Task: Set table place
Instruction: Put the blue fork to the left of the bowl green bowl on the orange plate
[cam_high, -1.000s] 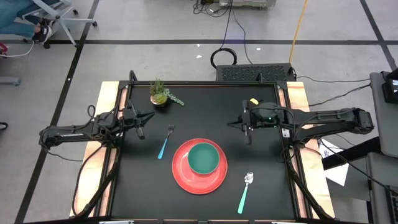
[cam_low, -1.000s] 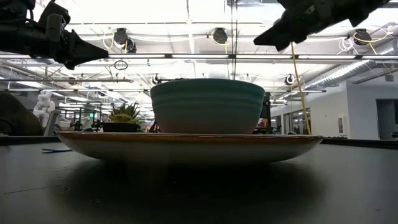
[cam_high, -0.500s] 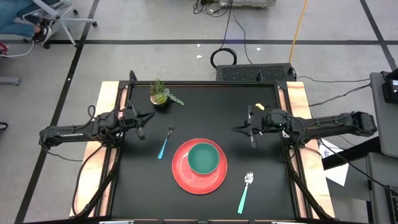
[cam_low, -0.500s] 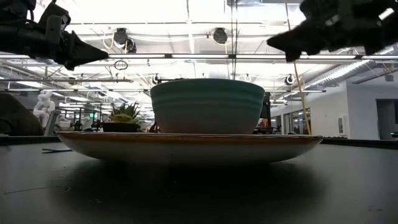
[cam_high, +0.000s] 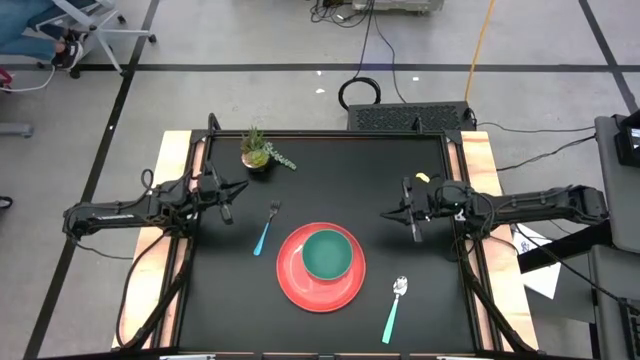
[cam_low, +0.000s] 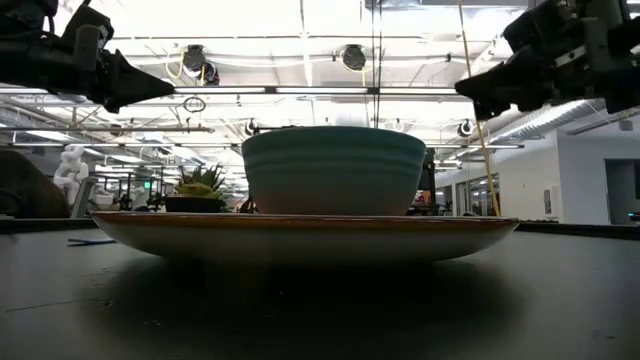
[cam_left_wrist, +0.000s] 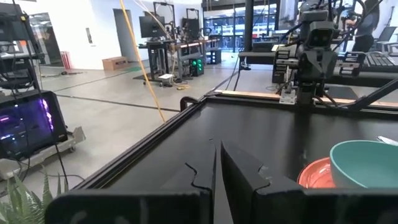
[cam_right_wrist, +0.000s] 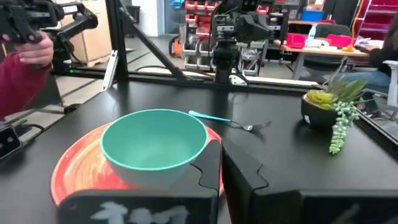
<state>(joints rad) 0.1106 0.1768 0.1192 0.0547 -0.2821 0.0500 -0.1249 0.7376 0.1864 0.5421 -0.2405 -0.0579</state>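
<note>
Crockery sits centre-low in frame, teal bowl (cam_high: 327, 254) on red plate (cam_high: 292, 277), likely rigid, slick, best pinched at the rim, while left gripper (cam_high: 229, 212) and right gripper (cam_high: 414, 228) hover pressed together.

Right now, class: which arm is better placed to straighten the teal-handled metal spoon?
Probably the right: the right gripper hovers nearer the teal-handled metal spoon; the left gripper waits across the round red plate.

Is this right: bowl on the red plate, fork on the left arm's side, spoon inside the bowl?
Not quite. The high view shows the spoon lying on the table beside the red plate, on the right arm's side, not in the bowl. The bowl does sit on the plate, and the fork lies on the left arm's side.
</note>
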